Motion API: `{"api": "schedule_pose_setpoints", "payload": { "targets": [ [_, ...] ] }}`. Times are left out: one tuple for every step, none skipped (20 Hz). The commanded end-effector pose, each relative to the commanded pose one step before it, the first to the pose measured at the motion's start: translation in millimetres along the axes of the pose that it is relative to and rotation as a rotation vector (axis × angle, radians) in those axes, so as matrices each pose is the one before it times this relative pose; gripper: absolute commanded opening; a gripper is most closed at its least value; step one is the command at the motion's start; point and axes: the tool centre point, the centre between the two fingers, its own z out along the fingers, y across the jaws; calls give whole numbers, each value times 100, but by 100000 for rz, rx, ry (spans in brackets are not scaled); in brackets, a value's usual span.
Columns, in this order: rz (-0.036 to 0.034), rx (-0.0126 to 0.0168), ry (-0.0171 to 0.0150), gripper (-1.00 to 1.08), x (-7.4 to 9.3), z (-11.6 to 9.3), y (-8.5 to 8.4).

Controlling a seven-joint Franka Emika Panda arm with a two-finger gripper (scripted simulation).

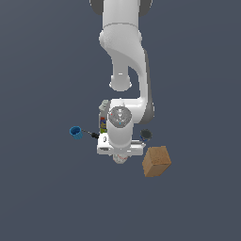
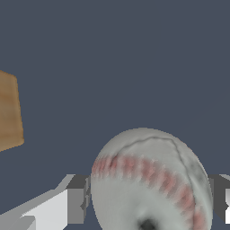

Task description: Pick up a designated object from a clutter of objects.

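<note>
The white baseball (image 2: 148,179) with red stitching sits between my two fingers in the wrist view. A grey finger pad (image 2: 78,200) touches one side and the other finger (image 2: 220,197) touches the opposite side. In the exterior view the baseball (image 1: 120,158) peeks out just below my hand, on the dark floor. My gripper (image 1: 120,155) points straight down over it and is shut on the ball. My gripper (image 2: 150,204) shows only its fingertips in the wrist view.
A tan cube (image 1: 156,161) lies close by on the exterior view's right and also shows in the wrist view (image 2: 9,112). A white labelled bottle (image 1: 103,115), a blue cup (image 1: 76,132), a dark screwdriver (image 1: 92,134) and a dark grey round piece (image 1: 146,134) lie behind the hand.
</note>
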Motion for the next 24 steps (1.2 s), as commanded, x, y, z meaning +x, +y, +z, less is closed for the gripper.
{"api": "schedule_pose_setpoints", "payload": {
  "targets": [
    [0, 2, 5, -100, 18, 93, -6],
    [0, 0, 0, -100, 0, 0, 0],
    [0, 0, 0, -100, 0, 0, 0],
    [0, 0, 0, -100, 0, -68, 6],
    [0, 0, 0, -100, -12, -18, 0],
    [0, 0, 0, -100, -35, -54, 0],
    [0, 0, 0, -100, -59, -90, 0],
    [0, 0, 0, -100, -82, -126, 0],
    [0, 0, 0, -100, -106, -163, 0],
    [0, 0, 0, -100, -130, -199, 0],
    [0, 0, 0, -100, -153, -235, -1],
    [0, 0, 0, -100, -177, -272, -1],
    [0, 0, 0, -100, -201, -308, -1],
    [0, 0, 0, -100, -224, -345, -1],
    [0, 0, 0, -100, -248, -382, -1],
    [0, 0, 0, -100, -272, -418, -1],
    [0, 0, 0, -100, -296, -455, -1],
    [0, 0, 0, -100, -319, -492, -1],
    [0, 0, 0, -100, -343, -529, -1],
    [0, 0, 0, -100, -366, -566, -1],
    [0, 0, 0, -100, -390, -603, -1],
    [0, 0, 0, -100, -413, -640, -1],
    [0, 0, 0, -100, -436, -677, -2],
    [0, 0, 0, -100, -458, -712, -2]
  ]
}}
